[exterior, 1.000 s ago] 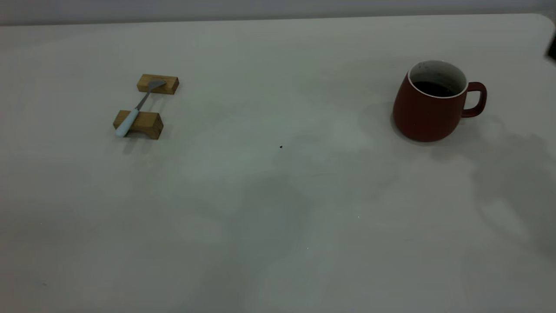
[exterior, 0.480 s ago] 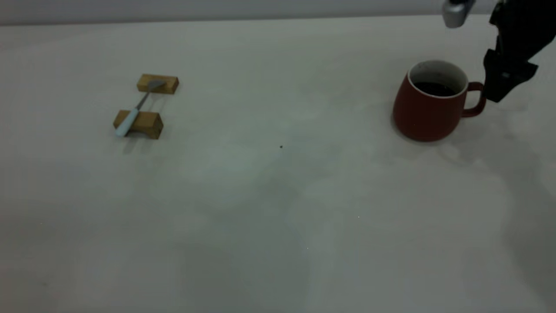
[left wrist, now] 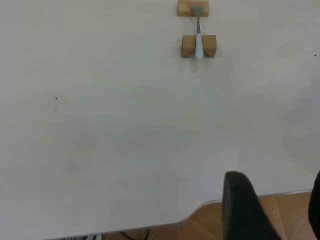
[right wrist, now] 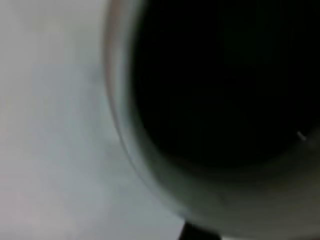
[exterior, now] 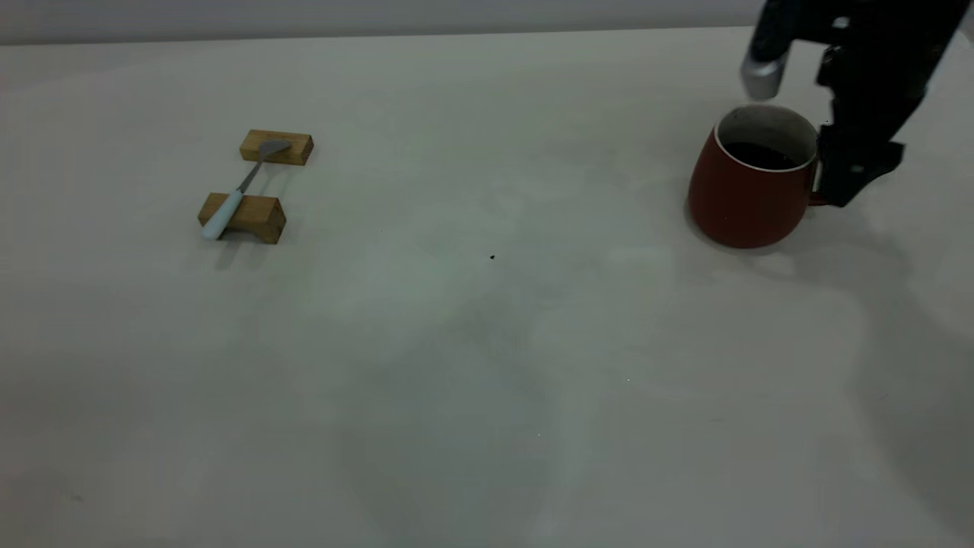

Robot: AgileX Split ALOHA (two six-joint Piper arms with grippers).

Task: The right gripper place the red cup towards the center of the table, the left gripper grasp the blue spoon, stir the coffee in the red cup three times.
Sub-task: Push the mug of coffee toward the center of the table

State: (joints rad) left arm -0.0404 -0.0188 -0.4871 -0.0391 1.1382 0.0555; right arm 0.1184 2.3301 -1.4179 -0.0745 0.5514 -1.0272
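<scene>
The red cup (exterior: 749, 190) stands upright at the right of the table (exterior: 487, 342), with dark coffee (exterior: 761, 156) inside. My right gripper (exterior: 848, 179) is down at the cup's handle side and hides the handle. In the right wrist view the coffee (right wrist: 225, 75) and the pale rim of the cup (right wrist: 150, 165) fill the picture from very close. The blue spoon (exterior: 236, 194) lies across two wooden blocks at the far left. My left gripper (left wrist: 277, 215) hangs open over the table's near edge, far from the spoon (left wrist: 198, 40), with nothing in it.
Two tan wooden blocks (exterior: 277, 147) (exterior: 255, 217) carry the spoon. A small dark speck (exterior: 491, 257) lies mid-table. The left wrist view shows the table's edge (left wrist: 150, 220) with wooden floor (left wrist: 210, 227) beyond it.
The right arm has come in from the upper right and dropped beside the cup, now covering its handle. Cup and spoon have not moved.
</scene>
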